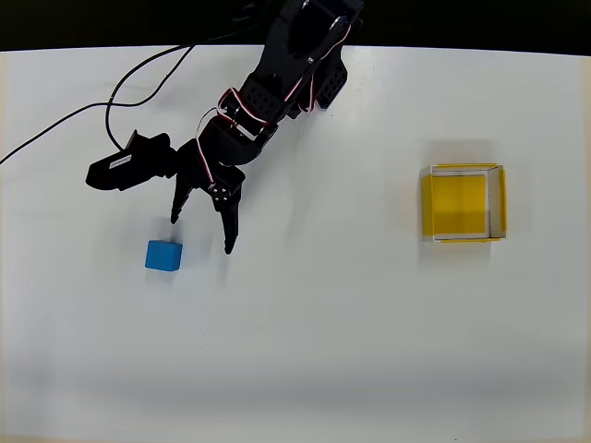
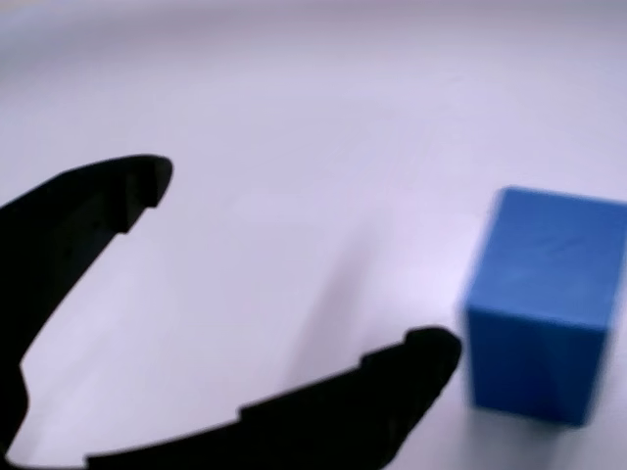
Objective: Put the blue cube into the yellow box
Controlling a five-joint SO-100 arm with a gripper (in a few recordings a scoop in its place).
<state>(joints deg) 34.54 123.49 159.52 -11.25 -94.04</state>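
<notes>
While its jaws gape wide, the pincer (image 1: 201, 235) hangs over the table (image 1: 305, 351).
The cube (image 1: 163, 256) lies just outside one fingertip (image 2: 431, 352); the box (image 1: 462, 203) sits well apart on the other side.

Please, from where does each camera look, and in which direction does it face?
Overhead view: fixed above the table, facing straight down; it shows the black arm, its open claw, the blue cube and the yellow box.
Wrist view: rides on the arm, facing forward and down past the claw at the table; both fingers show, the cube outside them at right.
Shared: claw, cube, table.
</notes>
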